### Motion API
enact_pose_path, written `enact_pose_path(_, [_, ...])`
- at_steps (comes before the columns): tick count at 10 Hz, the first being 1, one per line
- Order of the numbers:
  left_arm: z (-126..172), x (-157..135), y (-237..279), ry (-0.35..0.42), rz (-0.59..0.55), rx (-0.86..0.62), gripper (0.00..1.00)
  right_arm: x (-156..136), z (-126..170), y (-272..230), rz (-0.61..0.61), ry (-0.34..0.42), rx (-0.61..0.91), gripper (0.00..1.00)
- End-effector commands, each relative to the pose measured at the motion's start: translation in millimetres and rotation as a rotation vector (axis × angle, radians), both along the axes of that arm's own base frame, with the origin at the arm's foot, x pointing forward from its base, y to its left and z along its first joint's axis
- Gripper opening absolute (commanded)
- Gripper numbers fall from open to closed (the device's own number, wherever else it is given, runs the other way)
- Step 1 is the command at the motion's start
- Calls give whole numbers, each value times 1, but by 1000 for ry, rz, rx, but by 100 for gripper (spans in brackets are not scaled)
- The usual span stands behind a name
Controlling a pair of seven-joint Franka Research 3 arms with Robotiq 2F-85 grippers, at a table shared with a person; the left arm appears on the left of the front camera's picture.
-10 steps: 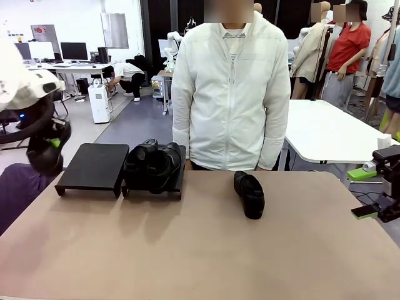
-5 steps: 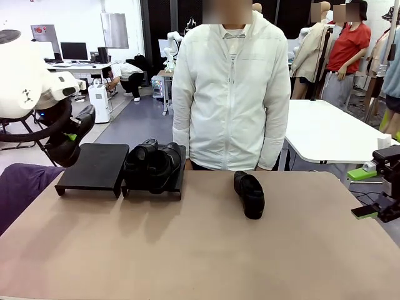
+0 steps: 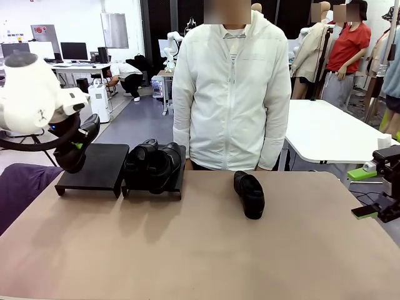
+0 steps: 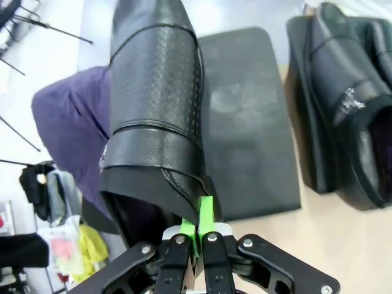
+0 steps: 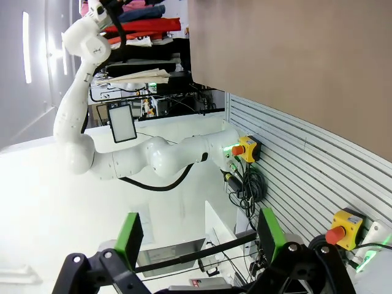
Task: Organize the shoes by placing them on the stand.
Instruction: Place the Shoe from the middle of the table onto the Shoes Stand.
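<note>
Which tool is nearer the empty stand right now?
Left. The left tool, shut on a shoe, hangs over the left end of the empty stand; the right tool sits open beyond the right edge of the table.

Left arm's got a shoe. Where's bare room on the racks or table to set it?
Left rack: top bare, though the held shoe hangs at its left edge. Right rack: crowded, two shoes fill it. Table: bare across the near half; one loose shoe lies right of centre.
</note>
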State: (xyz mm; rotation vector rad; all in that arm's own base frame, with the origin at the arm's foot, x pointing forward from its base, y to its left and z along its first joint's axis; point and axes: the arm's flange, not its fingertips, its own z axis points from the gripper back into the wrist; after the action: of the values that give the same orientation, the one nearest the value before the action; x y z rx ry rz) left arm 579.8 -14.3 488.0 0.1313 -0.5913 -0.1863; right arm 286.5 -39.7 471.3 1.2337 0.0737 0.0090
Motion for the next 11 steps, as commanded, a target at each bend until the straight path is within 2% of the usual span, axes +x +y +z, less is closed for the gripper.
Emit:
enact_pose_path(1, [-4,22,-5,-74,37,39,0,1,2,-2,13,-23,4,100])
enact_pose_path(2, [-8,26,-7,-84,42,45,0,1,2,-2,13,-23,4,100])
enact_pose_path(4, [-18,29,-11,-50,68,69,0,1,2,-2,13,-23,4,100])
enact_pose_path(7, [-29,34,-11,38,103,91,0,1,2,-2,13,-23,4,100])
enact_pose_path(9, [-34,36,-11,64,90,91,0,1,2,-2,13,-23,4,100])
enact_pose_path(10, [-36,36,-11,59,111,91,5,1,2,-2,13,-23,4,100])
enact_pose_path(11, [-36,37,-11,47,113,81,62,1,2,-2,13,-23,4,100])
